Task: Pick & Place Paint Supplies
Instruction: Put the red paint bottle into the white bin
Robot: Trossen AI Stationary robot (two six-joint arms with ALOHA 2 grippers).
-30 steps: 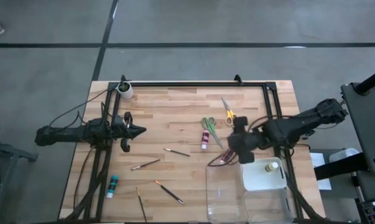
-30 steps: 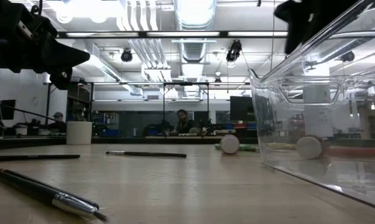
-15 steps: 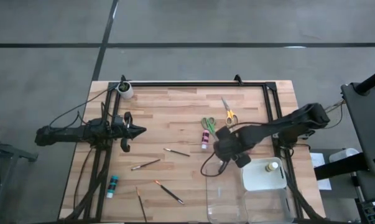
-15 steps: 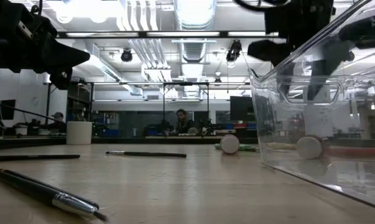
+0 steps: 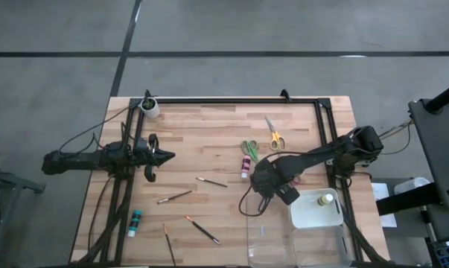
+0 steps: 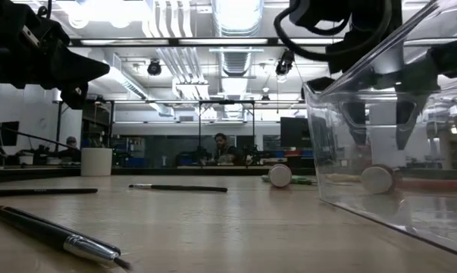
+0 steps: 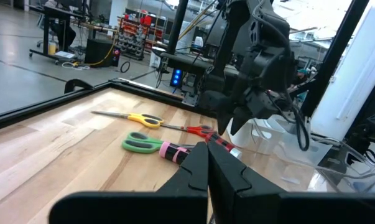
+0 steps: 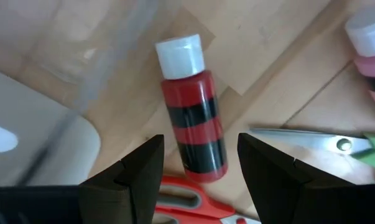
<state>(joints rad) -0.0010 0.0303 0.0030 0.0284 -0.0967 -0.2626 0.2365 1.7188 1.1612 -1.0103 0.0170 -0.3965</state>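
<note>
A red paint bottle with a pale cap lies on its side on the wood, next to red-handled scissors. My right gripper hangs over the bottle, pointing down and open, one finger on either side of it and clear of it; in the high view this gripper hides the bottle. Beside it lie a pink bottle, green scissors and yellow scissors. A teal bottle lies near the left front. My left gripper waits shut at the left, pointing level.
A clear plastic tray stands at the front right, close beside my right gripper, with a yellow bottle in a white tray beside it. Thin brushes lie mid-table. A white cup stands at the far left corner.
My right gripper has come down toward the table and shifted toward the table's left edge, rolling at the wrist, and now hangs low beside the tray over the red bottle. It stays open.
</note>
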